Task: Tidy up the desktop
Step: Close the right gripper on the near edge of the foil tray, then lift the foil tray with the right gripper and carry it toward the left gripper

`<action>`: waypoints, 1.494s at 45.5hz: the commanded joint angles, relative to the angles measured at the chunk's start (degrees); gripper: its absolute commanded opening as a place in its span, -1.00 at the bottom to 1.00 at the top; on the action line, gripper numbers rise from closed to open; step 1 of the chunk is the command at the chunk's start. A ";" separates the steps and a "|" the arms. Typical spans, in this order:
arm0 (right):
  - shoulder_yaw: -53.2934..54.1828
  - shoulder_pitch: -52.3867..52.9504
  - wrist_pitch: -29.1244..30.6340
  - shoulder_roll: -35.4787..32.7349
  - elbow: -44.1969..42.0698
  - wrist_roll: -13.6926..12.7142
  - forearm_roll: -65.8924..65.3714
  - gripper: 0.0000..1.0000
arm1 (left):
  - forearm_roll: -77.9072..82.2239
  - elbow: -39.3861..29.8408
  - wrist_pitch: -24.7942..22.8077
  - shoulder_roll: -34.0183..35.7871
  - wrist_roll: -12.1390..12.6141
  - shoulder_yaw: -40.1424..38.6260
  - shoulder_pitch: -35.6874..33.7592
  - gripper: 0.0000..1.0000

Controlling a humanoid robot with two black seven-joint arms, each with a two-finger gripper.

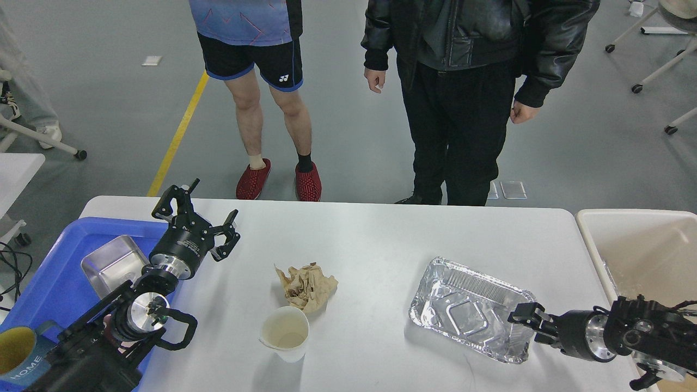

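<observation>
1. As seen from the head, right gripper (pixel 517 322) sits at the near-right rim of the foil tray (pixel 472 309); fingers too small and dark to tell whether spread or pinching.
2. Left gripper (pixel 197 219): fingers spread wide, holding nothing, raised over far-left of the desktop (pixel 370 234), beside the blue tray (pixel 60 277).
3. Foil tray: right of centre on desktop, empty. Prob. very light, thin, dents easily; best taken by the rolled rim, gentle squeeze.
4. Crumpled brown paper (pixel 306 286): centre, soft, light; pinch anywhere. Paper cup (pixel 284 333) just near of it, upright; light, crushable, grip the wall softly.
5. Blue tray holds a steel pan (pixel 111 264) and a mug (pixel 19 362).
6. Beige bin (pixel 634 239) at right edge, likely for rubbish.
7. Surface: white, smooth, slippery. Room: grey floor, yellow line, two people standing at far side.
</observation>
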 commanded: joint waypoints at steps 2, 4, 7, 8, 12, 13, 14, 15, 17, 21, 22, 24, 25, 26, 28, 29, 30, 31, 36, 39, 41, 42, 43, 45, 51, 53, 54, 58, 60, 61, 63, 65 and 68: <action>0.09 -0.36 -0.08 1.19 -0.36 -0.03 0.05 0.03 | 0.00 0.13 0.01 -0.01 0.02 0.00 -0.05 0.94; 0.09 -0.45 -0.08 1.54 -0.80 -0.03 0.05 0.02 | 0.00 0.13 0.01 -0.01 0.02 0.00 -0.05 0.94; 0.09 -0.53 -0.08 2.33 -1.33 -0.03 0.05 -0.21 | 0.00 0.13 0.10 -0.01 0.02 0.00 -0.05 0.94; 0.09 -0.54 0.01 2.42 -1.42 -0.03 0.05 -0.28 | 0.00 0.13 0.01 -0.01 0.02 0.00 -0.05 0.94; 0.00 -0.45 0.01 2.68 -1.60 -0.03 0.05 -0.57 | 0.00 0.22 0.01 -0.01 0.02 0.00 -0.05 0.94; 0.00 -0.45 0.01 2.68 -1.60 -0.03 0.05 -0.66 | 0.00 0.22 0.01 -0.01 0.02 0.00 0.03 0.94; 0.00 -0.36 0.01 2.77 -1.60 -0.03 0.05 -0.74 | 0.00 0.22 0.10 -0.01 0.02 0.00 -0.05 0.94; 0.00 -0.36 0.01 2.68 -1.60 -0.03 0.05 -0.84 | 0.00 0.22 0.01 -0.01 0.02 0.00 0.03 0.94; 0.00 -0.36 0.18 2.68 -1.60 -0.03 0.05 -1.00 | 0.00 0.31 0.10 -0.01 0.02 0.00 0.03 0.94; 0.00 -0.18 0.53 2.68 -1.51 -0.03 0.05 -1.00 | 0.00 0.31 0.10 -0.01 0.02 0.00 0.04 0.94; 0.00 0.08 0.71 2.68 -1.42 -0.03 0.05 -1.00 | 0.00 0.39 0.10 -0.01 0.02 0.00 0.04 0.94; 0.00 0.25 0.71 2.68 -1.16 0.06 0.05 -1.00 | 0.00 0.39 0.10 0.08 0.02 0.00 0.04 0.94; 0.00 0.34 0.71 2.68 -1.16 0.14 0.05 -1.00 | 0.00 0.39 0.10 0.08 0.02 0.00 0.04 0.94; 0.00 0.34 0.71 2.68 -1.16 0.23 0.05 -1.00 | 0.00 0.39 0.10 0.08 0.02 0.00 0.04 0.94; 0.00 0.43 0.71 2.60 -0.98 0.41 0.05 -1.00 | 0.00 0.39 0.10 0.08 0.02 0.00 0.04 0.94; 0.00 0.52 0.71 2.60 -0.89 0.41 0.05 -1.00 | 0.00 0.39 0.10 0.08 0.02 0.00 0.04 0.94; 0.00 0.61 0.71 2.60 -0.80 0.41 0.05 -1.00 | 0.00 0.39 0.10 0.08 0.02 -0.08 0.04 0.94; 0.00 0.78 0.71 2.60 -0.80 0.41 0.05 -1.00 | 0.00 0.39 0.10 0.08 0.02 -0.08 0.04 0.94; 0.00 2.36 0.89 2.16 -0.72 0.41 0.13 -1.00 | 0.00 0.39 0.01 0.08 0.02 -0.08 0.04 0.94; 0.00 4.47 1.67 1.89 -0.72 0.32 0.48 -1.00 | 0.00 0.31 0.01 0.08 0.02 0.00 0.04 0.94; -0.08 6.49 2.81 1.54 -0.72 0.23 0.92 -1.00 | 0.00 0.31 0.01 0.08 0.02 0.00 0.04 0.94; -0.08 7.54 3.34 1.19 -0.72 0.06 1.27 -1.00 | 0.00 0.31 0.01 0.08 0.02 0.00 0.04 0.94; -0.26 8.59 3.87 0.93 -0.72 -0.12 1.71 -1.00 | 0.00 0.31 0.01 0.08 0.02 0.00 0.04 0.94; -0.70 10.88 4.75 0.31 -0.72 -0.38 3.55 -1.00 | 0.00 0.31 0.01 0.08 0.02 0.00 0.12 0.94; -4.82 19.75 7.91 -0.13 -0.72 -1.35 10.50 -1.00 | 0.00 0.31 0.01 0.34 0.02 0.00 0.12 0.94; -7.71 23.62 8.36 0.13 -0.80 -1.79 11.99 -1.00 | 0.00 0.31 0.01 0.52 0.02 0.00 0.12 0.94; -9.73 25.90 8.44 0.48 -0.72 -2.05 12.87 -1.00 | 0.00 0.31 0.01 0.52 0.02 0.00 0.12 0.94; -14.14 31.18 8.71 2.33 -0.80 -3.02 15.33 -1.00 | 0.00 0.31 0.01 0.52 0.02 0.09 0.12 0.94; -15.63 33.03 9.23 3.56 -0.80 -3.81 16.30 -1.00 | 0.00 0.31 0.01 0.61 0.02 0.09 0.12 0.94; -16.34 34.00 9.50 4.17 -0.89 -4.33 16.65 -1.00 | 0.00 0.31 0.01 0.61 0.02 0.00 0.21 0.94; -17.92 35.67 9.85 5.40 -1.07 -5.13 17.36 -1.00 | 0.00 0.22 0.01 0.61 0.02 0.00 0.39 0.94; -19.76 37.42 9.94 6.63 -1.15 -5.83 17.89 -1.00 | 0.00 0.31 0.01 0.61 0.02 0.00 0.56 0.94; -22.66 40.24 10.20 8.92 -1.51 -6.71 19.11 -1.00 | 0.00 0.31 0.01 0.61 0.02 0.09 0.74 0.94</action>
